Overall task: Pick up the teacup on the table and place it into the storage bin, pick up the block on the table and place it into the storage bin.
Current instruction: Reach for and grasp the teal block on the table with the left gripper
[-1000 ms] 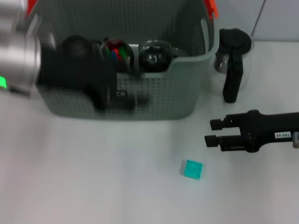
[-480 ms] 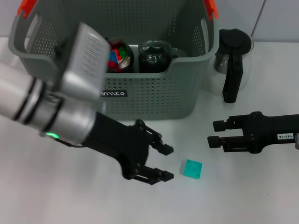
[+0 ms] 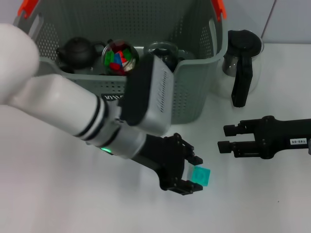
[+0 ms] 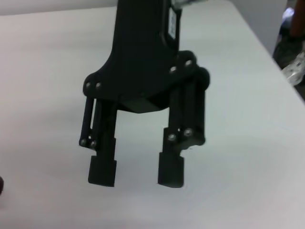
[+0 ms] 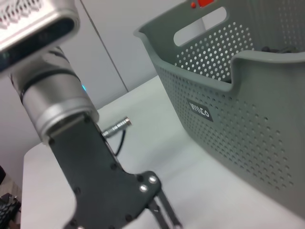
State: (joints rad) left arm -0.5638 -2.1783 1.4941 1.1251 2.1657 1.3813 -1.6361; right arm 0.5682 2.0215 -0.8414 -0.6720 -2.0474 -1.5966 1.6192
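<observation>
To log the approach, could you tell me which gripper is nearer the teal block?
Left. The left gripper is open around the teal block; the right gripper waits apart, open.

Quick count: one grey storage bin [image 3: 189, 97] on the counter [image 3: 58, 194], one teal block [image 3: 201, 175], one glass coffee pot [image 3: 241, 65], one black teapot [image 3: 77, 51] in the bin, two grippers, left [image 3: 190, 172] and right [image 3: 225, 138].

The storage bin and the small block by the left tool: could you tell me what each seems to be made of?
The storage bin: matte grey plastic, judging by its moulded perforated walls. The block: glossy, slightly translucent teal, probably plastic or resin; not certain.
</observation>
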